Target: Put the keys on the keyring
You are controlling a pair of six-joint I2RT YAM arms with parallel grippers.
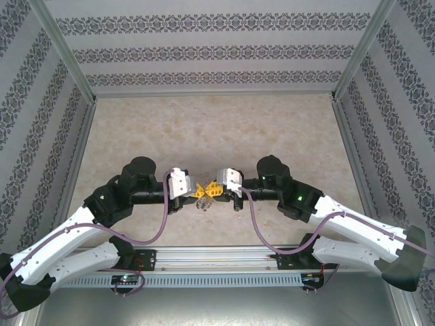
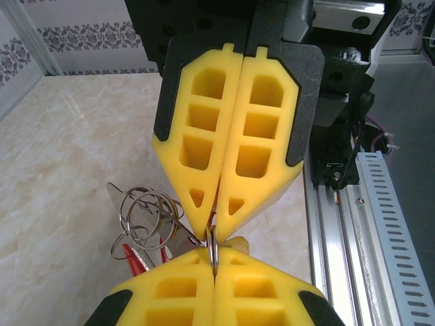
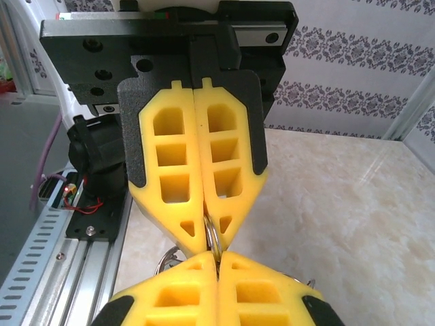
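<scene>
I see my left tool (image 2: 215, 258) and right tool (image 3: 218, 259), windowed yellow foam wedges, both pinching the thin shiny wire keyring (image 2: 141, 213) tip-to-tip over marbled worktop (image 2: 61, 149).

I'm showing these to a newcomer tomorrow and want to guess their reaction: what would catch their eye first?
The left end effector and right end effector meet tip to tip, yellow fingers shut, over the marbled table. Both pinch one thin loop of the keyring between them. Its other loops and a red tag sit just beside the fingertips.
</scene>
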